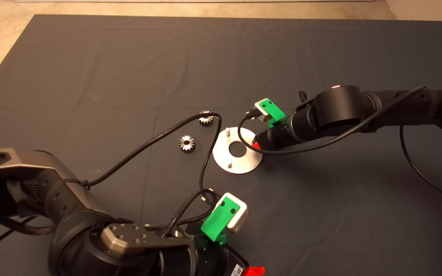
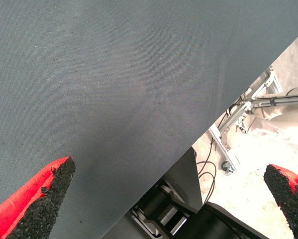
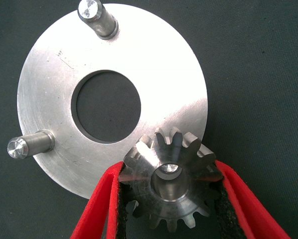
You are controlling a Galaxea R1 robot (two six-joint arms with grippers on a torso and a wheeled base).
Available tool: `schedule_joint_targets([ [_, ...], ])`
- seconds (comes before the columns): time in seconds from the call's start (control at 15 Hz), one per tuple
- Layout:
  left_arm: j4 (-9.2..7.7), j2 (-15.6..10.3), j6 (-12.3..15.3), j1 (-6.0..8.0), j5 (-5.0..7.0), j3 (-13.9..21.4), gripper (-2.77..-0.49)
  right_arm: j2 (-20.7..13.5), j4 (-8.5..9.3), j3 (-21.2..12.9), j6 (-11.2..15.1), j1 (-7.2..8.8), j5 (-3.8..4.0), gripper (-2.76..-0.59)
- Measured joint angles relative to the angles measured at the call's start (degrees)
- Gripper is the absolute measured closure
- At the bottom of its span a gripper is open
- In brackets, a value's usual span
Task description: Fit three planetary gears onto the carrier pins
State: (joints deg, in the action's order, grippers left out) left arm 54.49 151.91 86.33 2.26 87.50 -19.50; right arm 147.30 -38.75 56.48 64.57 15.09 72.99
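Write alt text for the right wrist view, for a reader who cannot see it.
The right gripper has its jaws shut on a small silver-grey toothed metal gear, held over a third pin whose tip shows through the bore. Behind lies the flat round silver disc with a central hole on the dark mat, two short upright silver pins bare.

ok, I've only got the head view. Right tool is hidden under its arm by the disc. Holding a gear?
Observer: Yes. The right wrist view shows the right tool shut on a gear, pads against its teeth.
Operator: On a pin?
Observer: A shiny pin tip shows inside its bore; depth unclear.
Operator: And the other arm?
Observer: The left tool is open, empty, over the edge of the mat.
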Motion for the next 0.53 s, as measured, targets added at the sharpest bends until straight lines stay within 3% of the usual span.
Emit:
schedule_joint_targets([
  [0.2, 0.0, -0.01, -0.01, 0.0, 0.0, 0.0, -2.75, 0.0, 0.0, -0.09, 0.0, 0.01, 0.13, -0.94],
  [0.4, 0.0, -0.01, -0.01, 0.0, 0.0, 0.0, -2.75, 0.0, 0.02, -1.11, 0.0, 0.0, 1.29, -0.94],
  [0.53, 0.0, -0.01, -0.01, 0.0, 0.0, 0.0, -2.75, -0.17, 0.02, -1.25, 0.0, 0.01, 1.54, -0.94],
])
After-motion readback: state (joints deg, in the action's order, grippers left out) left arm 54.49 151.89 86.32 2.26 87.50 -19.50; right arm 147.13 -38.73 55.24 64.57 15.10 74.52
